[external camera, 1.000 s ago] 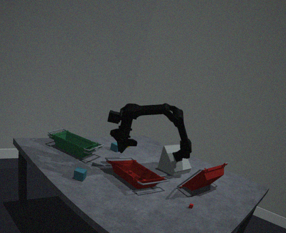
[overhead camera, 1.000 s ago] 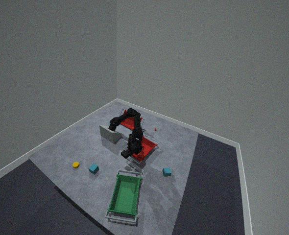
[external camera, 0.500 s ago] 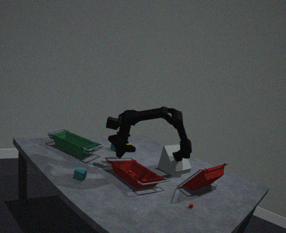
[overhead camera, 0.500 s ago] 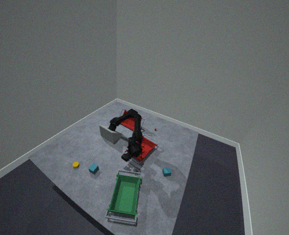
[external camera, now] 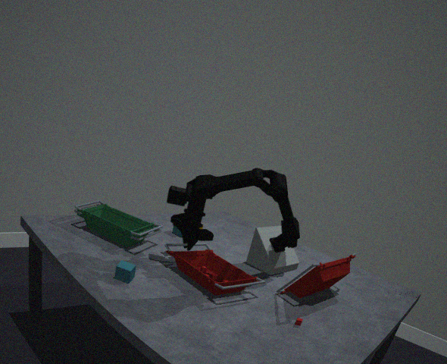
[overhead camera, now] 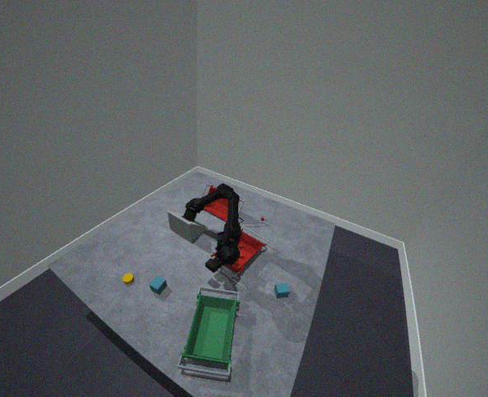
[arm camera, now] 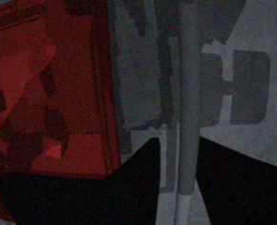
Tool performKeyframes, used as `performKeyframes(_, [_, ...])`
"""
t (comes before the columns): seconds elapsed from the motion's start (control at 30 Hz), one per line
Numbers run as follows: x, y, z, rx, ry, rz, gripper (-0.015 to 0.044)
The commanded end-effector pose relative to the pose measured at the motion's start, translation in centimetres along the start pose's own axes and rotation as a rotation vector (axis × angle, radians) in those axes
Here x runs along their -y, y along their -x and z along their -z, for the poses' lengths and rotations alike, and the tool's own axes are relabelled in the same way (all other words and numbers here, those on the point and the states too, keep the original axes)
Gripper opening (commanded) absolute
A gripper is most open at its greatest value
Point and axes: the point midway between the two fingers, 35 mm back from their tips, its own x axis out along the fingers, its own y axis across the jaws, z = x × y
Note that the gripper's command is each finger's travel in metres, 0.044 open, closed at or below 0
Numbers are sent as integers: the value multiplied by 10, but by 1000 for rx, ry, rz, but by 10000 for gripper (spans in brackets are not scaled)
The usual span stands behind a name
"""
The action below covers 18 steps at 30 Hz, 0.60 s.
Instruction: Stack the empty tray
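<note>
The loaded red tray (overhead camera: 252, 241) (external camera: 227, 290) (arm camera: 77, 155) stands level mid-table, with small red blocks (external camera: 206, 269) inside. One wire bar (external camera: 239, 286) sticks out over its near end in the exterior view; the other bar (arm camera: 189, 94) stands out past the opposite end. My gripper (external camera: 189, 247) (arm camera: 175, 144) points down at that second bar, its fingers only a narrow gap apart. The bar lines up with this gap, nearer the right finger in the wrist view; no grip shows. A second red tray (overhead camera: 216, 209) (external camera: 333, 274) looks empty and is tilted. The green tray (overhead camera: 218, 301) (external camera: 110, 230) is empty and level, bars out.
A pale wedge (overhead camera: 182, 227) (external camera: 254, 250) stands by the arm's base. One teal block (overhead camera: 158, 284) and a yellow disc (overhead camera: 127, 278) lie left in the top view; another teal block (overhead camera: 282, 289) (external camera: 125, 271) lies right. A tiny red piece (overhead camera: 262, 218) (external camera: 298, 321) lies near the tilted tray.
</note>
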Motion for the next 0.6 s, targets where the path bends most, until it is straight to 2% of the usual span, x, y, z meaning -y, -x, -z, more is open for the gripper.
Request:
performKeyframes(0.0, [-12, 12, -2, 8, 8, -7, 84])
performKeyframes(0.33, [-39, 17, -2, 7, 8, -8, 84])
performKeyframes(0.57, [-63, 2, -2, 7, 8, -10, 84])
